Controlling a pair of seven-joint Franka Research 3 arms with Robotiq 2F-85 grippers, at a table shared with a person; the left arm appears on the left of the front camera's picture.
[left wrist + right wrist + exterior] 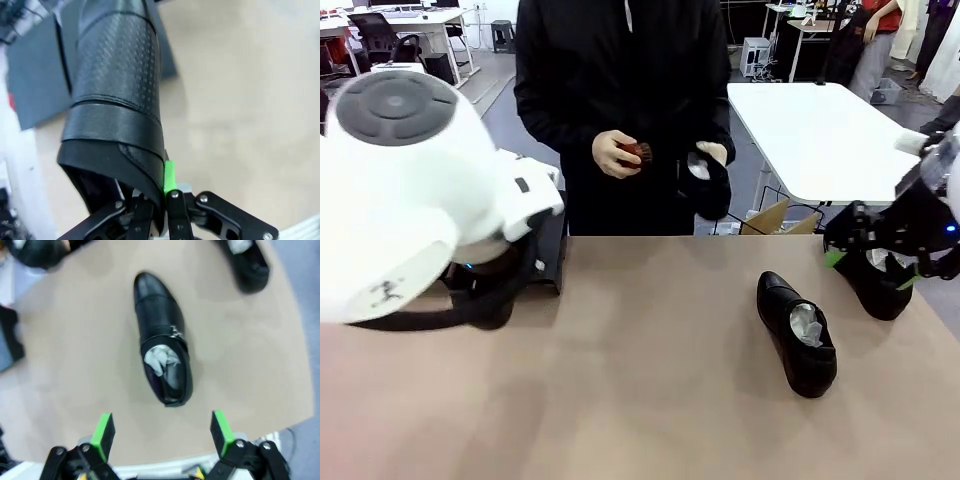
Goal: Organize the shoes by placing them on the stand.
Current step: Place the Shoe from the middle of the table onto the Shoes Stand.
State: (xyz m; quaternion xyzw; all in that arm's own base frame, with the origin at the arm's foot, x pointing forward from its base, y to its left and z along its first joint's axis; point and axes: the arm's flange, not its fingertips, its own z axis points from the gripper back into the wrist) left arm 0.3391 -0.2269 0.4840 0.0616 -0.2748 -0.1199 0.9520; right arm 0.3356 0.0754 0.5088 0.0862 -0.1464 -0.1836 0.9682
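Left gripper [160,192] pinches the firm-looking collar of a perforated black leather shoe [117,90], a sound hold. Right gripper [163,432] gapes above a glossy black shoe [161,335], likely slippery.

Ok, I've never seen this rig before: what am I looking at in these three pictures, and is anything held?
Two white robot arms share a tan table with a person. The front picture looks across at the person, who holds a small reddish-brown object and a glossy black leather shoe. The other two come from wrist cameras. The left gripper is shut on a second black shoe near the flat black stand. The right gripper is open, empty. A middle shoe and a right-hand shoe, paper-stuffed, lie on the table.
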